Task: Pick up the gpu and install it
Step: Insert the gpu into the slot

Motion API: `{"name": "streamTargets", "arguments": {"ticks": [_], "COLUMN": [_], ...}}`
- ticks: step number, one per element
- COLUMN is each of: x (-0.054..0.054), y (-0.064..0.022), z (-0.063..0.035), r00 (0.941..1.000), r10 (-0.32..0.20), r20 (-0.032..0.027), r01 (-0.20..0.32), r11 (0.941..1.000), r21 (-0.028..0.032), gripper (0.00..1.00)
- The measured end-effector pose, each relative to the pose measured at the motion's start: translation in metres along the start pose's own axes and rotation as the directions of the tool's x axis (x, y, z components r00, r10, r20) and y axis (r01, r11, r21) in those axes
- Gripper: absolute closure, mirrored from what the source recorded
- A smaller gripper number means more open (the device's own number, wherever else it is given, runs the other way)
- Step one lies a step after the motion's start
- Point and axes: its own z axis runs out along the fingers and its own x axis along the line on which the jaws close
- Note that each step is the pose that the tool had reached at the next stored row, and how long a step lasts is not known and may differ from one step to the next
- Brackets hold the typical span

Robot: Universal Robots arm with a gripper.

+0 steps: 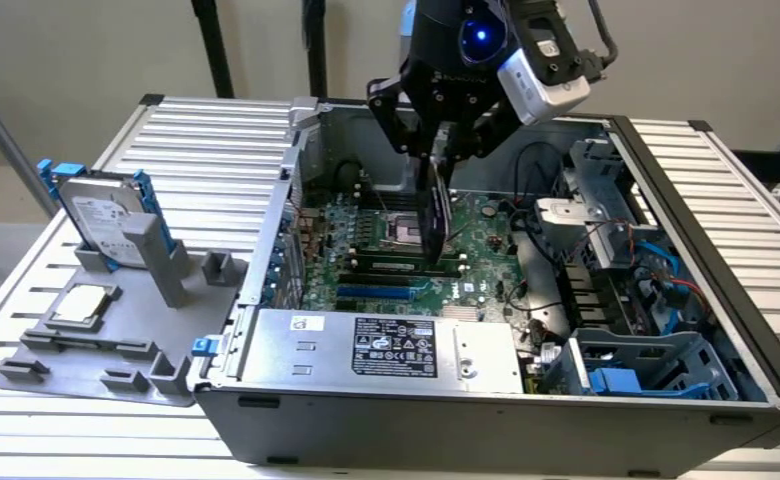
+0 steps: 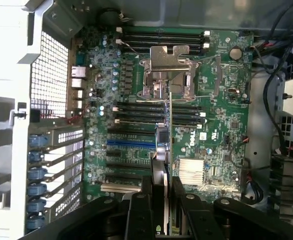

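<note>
Silver power supply at the case's near edge bears a black label, too fine to read. Beyond it, white lettering on the green motherboard seems to read Dell. Farthest, the gripper clamps the gpu edge-on. Its long axis lies roughly level over the board, its near end just beyond the blue slot.

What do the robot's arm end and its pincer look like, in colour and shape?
The pincer is black, with two jointed fingers built from angular links. A round blue light glows on its body. A silver-grey camera box with a dark front is fixed to its side, and a black cable loops beside it.
</note>
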Motion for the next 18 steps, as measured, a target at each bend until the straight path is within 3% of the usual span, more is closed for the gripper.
{"name": "streamTargets", "arguments": {"ticks": [5, 9, 14, 18], "x": [0.0, -0.0001, -0.0002, -0.0003], "y": [0.0, -0.0001, -0.0001, -0.0001], "z": [0.0007, 0.0017, 0.0032, 0.0048], "r00": [0.9959, 0.9867, 0.9677, 0.9469], "r10": [-0.091, -0.163, -0.252, -0.321], "r20": [-0.0031, -0.0059, -0.0098, -0.0128], "r01": [0.091, 0.163, 0.252, 0.321], "r11": [0.9959, 0.9867, 0.9677, 0.9469], "r21": [0.0038, 0.0068, 0.0101, 0.0124], "gripper": [0.73, 0.73, 0.73, 0.73]}}
